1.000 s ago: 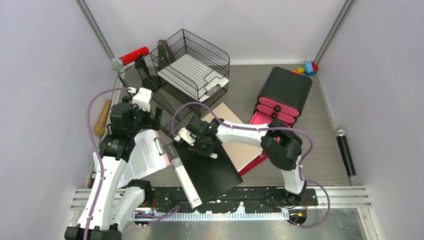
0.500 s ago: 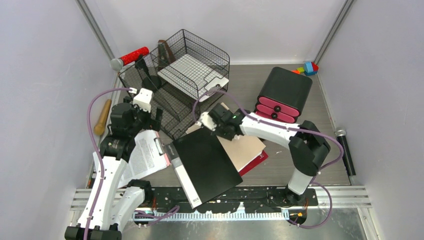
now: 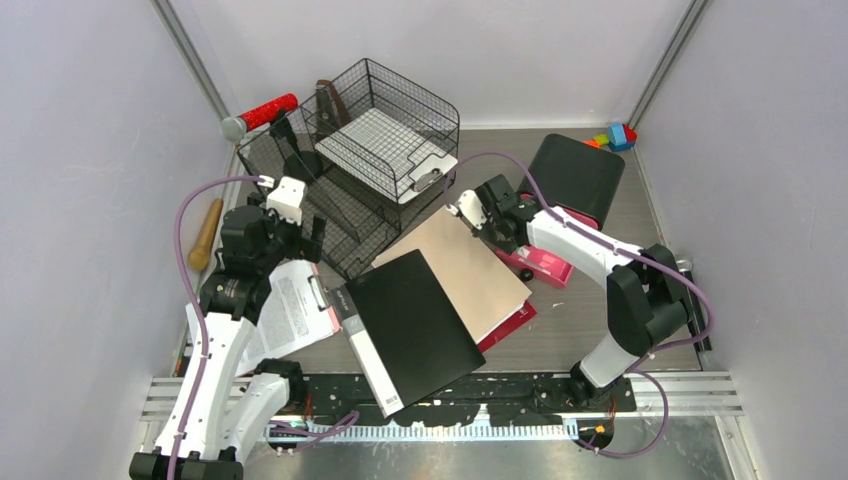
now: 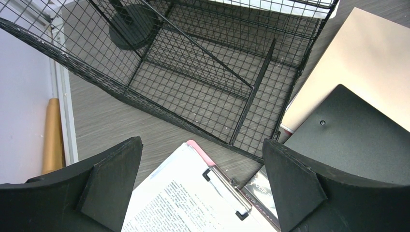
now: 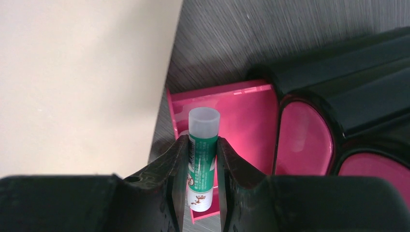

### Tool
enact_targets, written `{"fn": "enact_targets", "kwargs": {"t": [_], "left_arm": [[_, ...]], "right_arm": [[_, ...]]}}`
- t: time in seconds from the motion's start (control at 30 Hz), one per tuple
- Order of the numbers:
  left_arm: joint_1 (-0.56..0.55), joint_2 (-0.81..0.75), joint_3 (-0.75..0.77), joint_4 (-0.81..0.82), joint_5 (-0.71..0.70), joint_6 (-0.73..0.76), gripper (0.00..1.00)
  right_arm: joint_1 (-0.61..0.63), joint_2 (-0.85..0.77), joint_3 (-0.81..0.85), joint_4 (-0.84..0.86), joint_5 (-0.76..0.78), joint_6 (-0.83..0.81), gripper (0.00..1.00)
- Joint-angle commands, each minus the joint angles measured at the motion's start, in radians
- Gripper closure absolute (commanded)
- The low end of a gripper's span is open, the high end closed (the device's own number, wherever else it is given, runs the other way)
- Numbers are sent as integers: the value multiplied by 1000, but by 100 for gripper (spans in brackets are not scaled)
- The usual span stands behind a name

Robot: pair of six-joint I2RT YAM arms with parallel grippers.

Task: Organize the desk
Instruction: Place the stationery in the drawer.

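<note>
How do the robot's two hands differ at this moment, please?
The left hand is wide open and empty; the right hand is shut on a green glue stick. The left hand hovers by a clipboard; the right hand over an open pink drawer. Both are black.

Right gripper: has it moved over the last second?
Yes. The right gripper left the black folder, going back and right; it is now between the rack and the drawer unit, gripping a green stick.
</note>
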Motion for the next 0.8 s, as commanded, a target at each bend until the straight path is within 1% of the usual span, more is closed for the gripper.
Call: {"fn": "enact_targets", "kwargs": {"t": [0.0, 0.07, 0.13, 0.17, 0.2, 0.23, 0.27, 0.3, 0.33, 0.37, 0.43, 0.53, 0.77], "left_arm": [[5, -5, -5, 45, 20, 5, 1], [6, -5, -5, 46, 20, 4, 1], [6, -5, -5, 45, 20, 5, 1], [5, -4, -6, 45, 20, 6, 1], [6, -4, -6, 45, 20, 5, 1], [6, -3, -6, 45, 21, 7, 1], [6, -3, -6, 46, 21, 7, 1], [6, -1, -6, 47, 22, 7, 1], [6, -1, -6, 47, 21, 6, 1], [5, 1, -6, 46, 22, 6, 1], [6, 1, -6, 46, 23, 6, 1], [5, 1, -6, 46, 23, 7, 1], [6, 0, -8, 47, 23, 8, 1]], "right_arm": [[-51, -49, -21, 25, -3, -39, 100], [-73, -50, -31, 32, -3, -52, 100], [-101, -48, -40, 40, 0, -61, 96], [-107, -48, -44, 42, 2, -64, 89], [-121, -49, -48, 48, 5, -69, 86], [-128, -48, -51, 52, 5, -71, 78], [-140, -47, -54, 57, 6, -74, 74], [-145, -47, -57, 59, 5, -74, 64], [-155, -48, -57, 61, 2, -74, 60], [-158, -49, -57, 62, 1, -74, 53], [-163, -54, -57, 61, -5, -74, 47], [-164, -73, -56, 57, -18, -63, 41], [-164, -124, -51, 12, -71, -34, 40]]}}
